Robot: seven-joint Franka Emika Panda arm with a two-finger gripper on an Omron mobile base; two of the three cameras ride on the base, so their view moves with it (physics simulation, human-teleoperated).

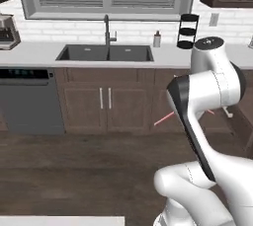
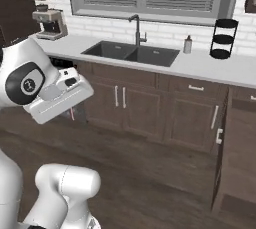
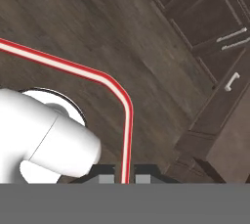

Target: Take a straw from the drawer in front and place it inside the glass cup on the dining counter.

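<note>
A thin red-pink straw [image 3: 128, 120] rises from between my two fingertips and bends sharply off to the upper left. My gripper [image 3: 125, 179] is shut on its lower end, above the dark wood floor. In the left base view, short pieces of the straw [image 1: 164, 119] stick out on either side of my forearm, which hides the hand. The dark-brown drawer [image 2: 240, 104] stands pulled out of the cabinet row at the right, its silver handle [image 2: 218, 136] facing the floor space. A strip of the dining counter's white top [image 1: 59, 220] lies at the bottom left. The glass cup is out of view.
Across the floor runs the wall-side worktop with a dark sink [image 1: 105, 53], a tap [image 1: 106, 30], a soap bottle [image 1: 157, 39] and a black tiered rack [image 2: 222, 39]. A coffee machine [image 2: 50, 23] stands at its left end, and a dishwasher [image 1: 27, 101] sits below.
</note>
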